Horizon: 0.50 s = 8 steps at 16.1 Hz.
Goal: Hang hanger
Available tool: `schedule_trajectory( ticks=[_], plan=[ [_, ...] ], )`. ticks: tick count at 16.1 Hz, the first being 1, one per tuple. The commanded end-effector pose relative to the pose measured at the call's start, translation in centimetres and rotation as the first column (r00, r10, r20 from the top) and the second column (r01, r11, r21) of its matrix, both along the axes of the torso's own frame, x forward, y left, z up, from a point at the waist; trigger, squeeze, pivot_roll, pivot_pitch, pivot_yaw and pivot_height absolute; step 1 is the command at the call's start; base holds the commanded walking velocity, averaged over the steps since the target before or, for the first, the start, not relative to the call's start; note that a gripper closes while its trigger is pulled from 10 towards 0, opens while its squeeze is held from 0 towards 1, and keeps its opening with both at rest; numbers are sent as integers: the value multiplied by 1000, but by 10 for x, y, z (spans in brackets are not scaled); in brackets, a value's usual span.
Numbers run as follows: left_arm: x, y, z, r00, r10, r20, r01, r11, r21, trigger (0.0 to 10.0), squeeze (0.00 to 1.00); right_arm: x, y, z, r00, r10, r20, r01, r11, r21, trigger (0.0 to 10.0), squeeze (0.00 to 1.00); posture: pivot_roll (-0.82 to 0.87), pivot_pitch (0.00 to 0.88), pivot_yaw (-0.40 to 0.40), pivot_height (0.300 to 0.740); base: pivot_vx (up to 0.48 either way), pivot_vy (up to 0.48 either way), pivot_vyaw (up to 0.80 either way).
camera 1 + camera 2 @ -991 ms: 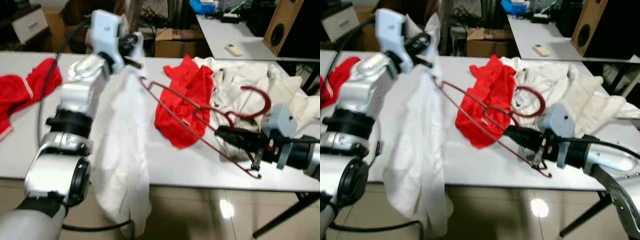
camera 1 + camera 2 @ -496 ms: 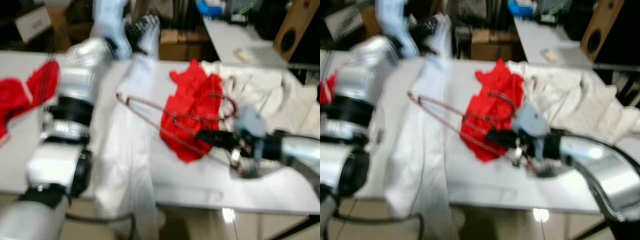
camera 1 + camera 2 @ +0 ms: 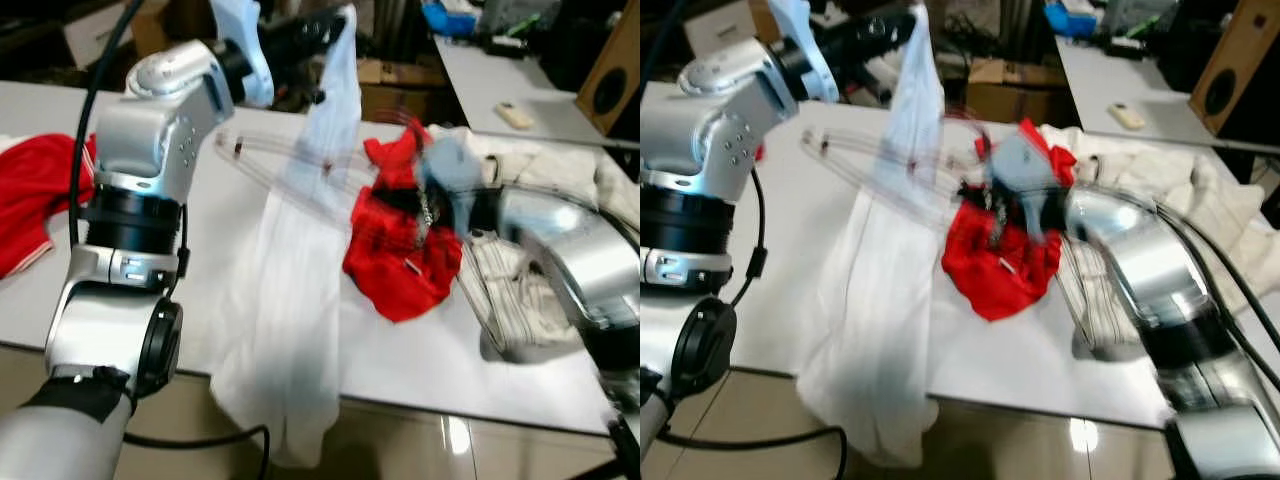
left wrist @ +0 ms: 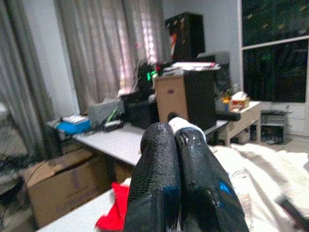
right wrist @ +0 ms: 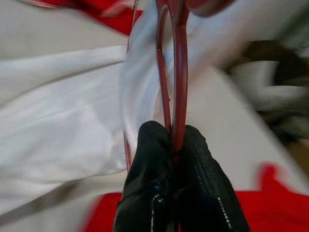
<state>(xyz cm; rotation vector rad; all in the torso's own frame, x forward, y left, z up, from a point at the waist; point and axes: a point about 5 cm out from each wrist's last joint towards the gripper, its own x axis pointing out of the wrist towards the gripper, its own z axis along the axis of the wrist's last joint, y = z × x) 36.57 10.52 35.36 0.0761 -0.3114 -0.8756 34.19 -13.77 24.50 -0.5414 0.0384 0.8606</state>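
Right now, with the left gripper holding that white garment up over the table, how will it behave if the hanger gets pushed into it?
Probably floppy: the white garment hangs limp from the left gripper, draping past the table edge. It looks thin and light, so it would likely bunch or swing rather than resist. The hanger, pinched in the right gripper, seems a stiff wire frame by comparison.

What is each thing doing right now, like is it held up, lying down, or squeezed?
Left gripper: shut on the white garment, raised high.
White garment: hanging down past the table edge.
Right gripper: shut on the red hanger.
Red hanger: held, blurred, reaching toward the garment.
Red cloth: crumpled on the table.
White clothes: heaped.
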Motion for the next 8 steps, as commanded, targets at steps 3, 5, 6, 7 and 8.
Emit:
schedule_trajectory(
  ticks=[3, 5, 6, 7, 8],
  plan=[
    [-12, 24, 75, 952, 197, 236, -115, 940, -322, 10000, 0, 33, -13, 69, 950, -173, 259, 120, 971, 208, 10000, 0, -89, 0, -17, 740, 0, 0, 0],
    [-23, 56, 107, 897, 337, 284, -155, 845, -512, 10000, 0, 33, -16, 113, 882, -229, 412, 62, 923, 380, 10000, 0, -83, 0, -27, 740, 0, 0, 0],
    [-29, 55, 107, 900, 313, 302, -122, 848, -515, 10000, 0, 34, -17, 116, 864, -233, 447, 43, 918, 394, 10000, 0, -83, 0, -28, 740, 0, 0, 0],
    [-30, 52, 105, 903, 302, 306, -113, 854, -508, 10000, 0, 35, -15, 114, 863, -223, 453, 34, 921, 389, 10000, 0, -83, 0, -28, 740, 0, 0, 0],
    [-29, 43, 94, 913, 273, 304, -104, 874, -474, 10000, 0, 36, -11, 102, 869, -187, 458, 11, 933, 359, 10000, 0, -86, 0, -25, 740, 0, 0, 0]
  ],
)
